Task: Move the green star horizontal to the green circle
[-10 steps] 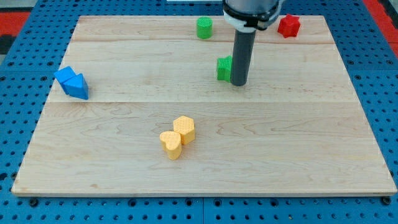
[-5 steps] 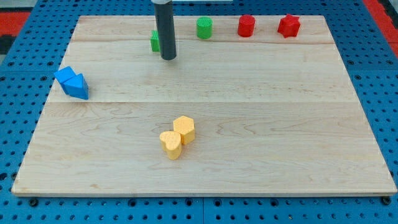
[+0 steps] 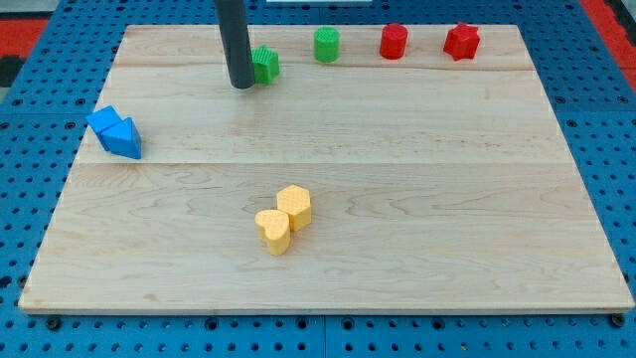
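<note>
The green star [image 3: 264, 65] lies near the top of the counter [image 3: 397, 249], to the left of the green circle [image 3: 327, 45] and a little lower than it in the view. The two are near each other but apart. My tip [image 3: 241, 86] stands just to the left of the star, touching it or almost touching; I cannot tell which. This rig has no fingers, only a rod, so there is nothing to open or close.

I judge that the star is close to the line of the circle but not yet on it. To do this step well, I would bring my tip below the star and push it gently toward the top of the view, only a small way, and stop when both green blocks sit on one level. A push from the left side would send the star into the circle, so I would avoid this.

Further right, in the same row, stand a red cylinder [image 3: 394, 41] and a red star [image 3: 461, 41]. Two blue blocks are at the left edge, and two yellow blocks [image 3: 282, 220] touch each other lower down.

The rod hides the left edge of the star, and its upper part is cut off by the top of the view. The shape of the blue blocks is hard to make out.
</note>
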Tool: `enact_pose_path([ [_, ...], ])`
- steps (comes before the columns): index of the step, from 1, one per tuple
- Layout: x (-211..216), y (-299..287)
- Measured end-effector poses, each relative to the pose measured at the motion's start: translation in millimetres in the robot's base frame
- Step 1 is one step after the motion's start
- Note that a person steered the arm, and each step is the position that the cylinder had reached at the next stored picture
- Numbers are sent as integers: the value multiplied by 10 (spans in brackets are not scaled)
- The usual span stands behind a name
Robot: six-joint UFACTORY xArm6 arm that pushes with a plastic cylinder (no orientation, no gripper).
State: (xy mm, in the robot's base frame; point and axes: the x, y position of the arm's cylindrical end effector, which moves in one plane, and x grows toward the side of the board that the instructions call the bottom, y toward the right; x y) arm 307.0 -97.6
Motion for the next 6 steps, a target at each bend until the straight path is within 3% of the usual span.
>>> enact_pose_path([
  [6, -500, 336],
])
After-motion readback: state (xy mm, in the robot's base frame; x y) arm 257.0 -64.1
